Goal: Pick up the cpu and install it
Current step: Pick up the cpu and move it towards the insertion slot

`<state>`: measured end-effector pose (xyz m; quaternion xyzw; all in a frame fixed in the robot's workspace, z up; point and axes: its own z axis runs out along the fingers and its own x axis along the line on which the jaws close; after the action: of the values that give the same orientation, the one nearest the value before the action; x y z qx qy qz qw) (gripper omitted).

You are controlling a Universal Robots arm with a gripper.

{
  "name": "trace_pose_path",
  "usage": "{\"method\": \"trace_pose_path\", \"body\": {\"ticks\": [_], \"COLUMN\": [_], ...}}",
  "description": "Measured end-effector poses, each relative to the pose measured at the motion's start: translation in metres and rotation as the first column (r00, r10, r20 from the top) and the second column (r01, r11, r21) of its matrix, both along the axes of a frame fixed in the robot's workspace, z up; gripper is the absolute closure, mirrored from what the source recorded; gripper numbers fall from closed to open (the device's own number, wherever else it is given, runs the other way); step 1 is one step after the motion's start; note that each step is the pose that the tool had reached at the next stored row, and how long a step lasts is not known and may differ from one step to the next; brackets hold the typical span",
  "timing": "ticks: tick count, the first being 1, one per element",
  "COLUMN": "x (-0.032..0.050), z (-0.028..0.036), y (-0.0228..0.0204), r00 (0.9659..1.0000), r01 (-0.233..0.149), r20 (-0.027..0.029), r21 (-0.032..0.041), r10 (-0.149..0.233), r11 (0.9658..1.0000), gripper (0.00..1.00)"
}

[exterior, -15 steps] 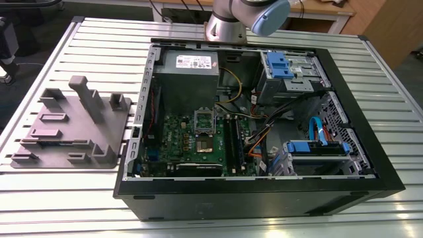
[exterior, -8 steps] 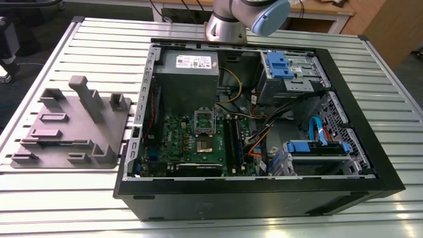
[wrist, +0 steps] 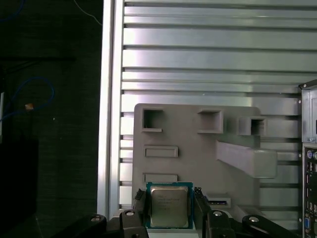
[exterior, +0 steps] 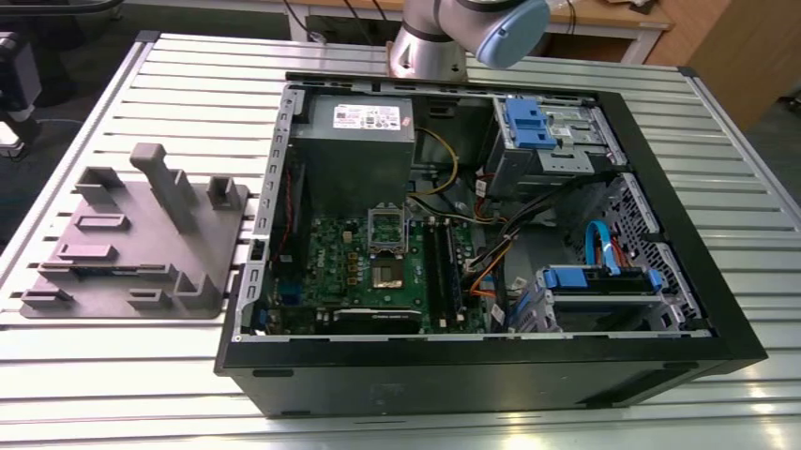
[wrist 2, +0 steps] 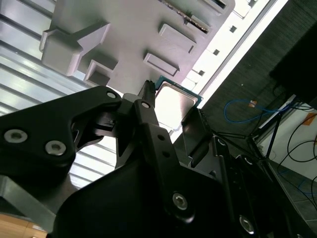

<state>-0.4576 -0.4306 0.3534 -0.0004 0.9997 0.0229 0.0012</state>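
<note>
In both wrist views the gripper (wrist: 169, 199) (wrist 2: 171, 113) is closed on the cpu (wrist: 169, 207) (wrist 2: 176, 100). Its black fingers (wrist: 140, 208) press two opposite edges, and the chip's silver top faces the first wrist camera. The chip is held over the grey moulded fixture (wrist: 198, 144), which lies on the slatted table (exterior: 113, 375) at the exterior view's left. The open computer case (exterior: 701, 309) fills that frame's middle, and its green board's socket (exterior: 385, 248) is near the centre.

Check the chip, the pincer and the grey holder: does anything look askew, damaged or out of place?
Nothing stands out. In the first wrist view the cpu sits square between the pincer and its fingers, one at each side, its metal top intact, over the grey holder, whose pockets look whole.
</note>
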Motion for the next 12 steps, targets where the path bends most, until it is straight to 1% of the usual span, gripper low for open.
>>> {"method": "trace_pose_path", "body": {"ticks": [12], "x": [0.0057], "z": [0.0], "y": [0.0], "r00": [1.0], "r01": [0.0], "r20": [0.0], "r21": [0.0], "r10": [0.0], "r11": [1.0], "gripper": [0.53]}}
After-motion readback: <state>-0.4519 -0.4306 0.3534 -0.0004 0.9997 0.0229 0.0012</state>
